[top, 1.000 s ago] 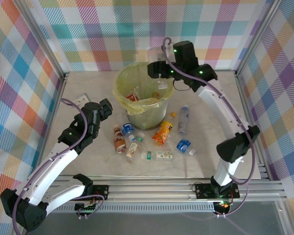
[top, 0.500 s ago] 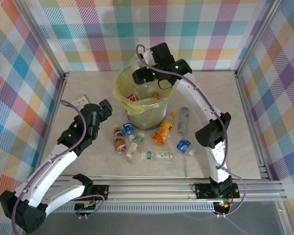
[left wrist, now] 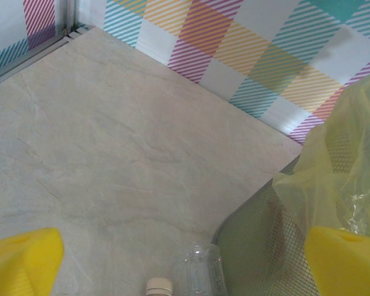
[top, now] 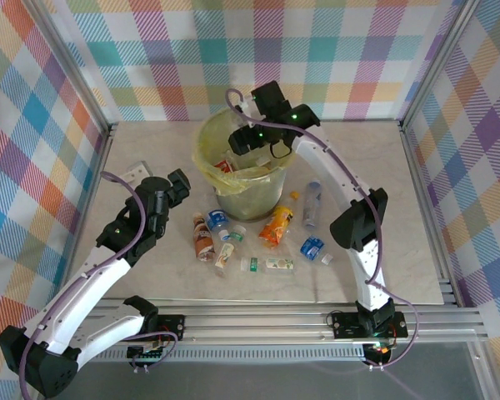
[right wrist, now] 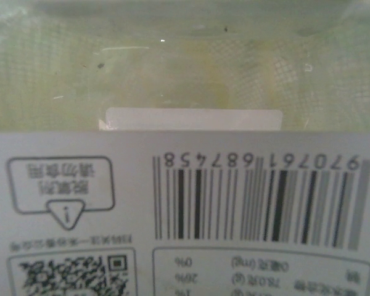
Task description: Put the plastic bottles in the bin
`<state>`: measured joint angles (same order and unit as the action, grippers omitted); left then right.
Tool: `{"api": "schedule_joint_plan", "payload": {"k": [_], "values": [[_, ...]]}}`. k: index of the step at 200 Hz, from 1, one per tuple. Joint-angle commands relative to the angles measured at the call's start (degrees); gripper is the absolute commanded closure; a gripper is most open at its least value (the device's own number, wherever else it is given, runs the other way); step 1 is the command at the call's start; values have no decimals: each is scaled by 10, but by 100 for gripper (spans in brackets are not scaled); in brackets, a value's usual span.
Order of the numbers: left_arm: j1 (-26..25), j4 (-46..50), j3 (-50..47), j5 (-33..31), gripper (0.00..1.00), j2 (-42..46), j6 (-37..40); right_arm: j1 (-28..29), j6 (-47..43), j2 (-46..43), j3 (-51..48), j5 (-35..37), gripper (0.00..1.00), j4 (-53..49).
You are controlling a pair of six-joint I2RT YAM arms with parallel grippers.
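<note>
We are pinching a seemingly light, crushable, slippery white-labelled plastic bottle (right wrist: 185, 203) by its middle in the closed right gripper (top: 240, 140) above the round yellow-green-lined bin (top: 205, 142) near the counter's (top: 383, 167) far edge, our left gripper (top: 182, 183) hanging wide open, empty.

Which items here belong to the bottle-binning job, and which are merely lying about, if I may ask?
Job: bin, loose bottles on the table, barcode-labelled bottle in the right gripper.
Lying about: small white object near the table's left edge.

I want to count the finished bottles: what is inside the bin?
In the bin, a red-label bottle lies at the left wall. The right gripper, holding a barcode bottle, covers much of the inside.
</note>
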<state>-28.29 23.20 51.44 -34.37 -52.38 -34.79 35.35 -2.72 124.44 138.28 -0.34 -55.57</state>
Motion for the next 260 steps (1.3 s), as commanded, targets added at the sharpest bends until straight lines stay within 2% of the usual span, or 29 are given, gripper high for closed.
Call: {"api": "schedule_joint_plan", "payload": {"k": [1, 93, 102, 202, 260], "values": [[6, -2, -6, -11, 0, 8, -6, 5, -18, 7, -9, 12, 25, -13], [8, 6, -5, -12, 0, 8, -9, 9, -25, 13, -24, 29, 6, -18], [7, 7, -5, -12, 0, 8, -9, 10, -25, 13, -24, 31, 0, -18], [10, 15, -8, -6, 0, 10, -10, 26, -24, -6, 45, 47, 0, -45], [11, 48, -22, -5, 0, 15, -24, 27, 30, -66, 59, 70, 0, -44]]}}
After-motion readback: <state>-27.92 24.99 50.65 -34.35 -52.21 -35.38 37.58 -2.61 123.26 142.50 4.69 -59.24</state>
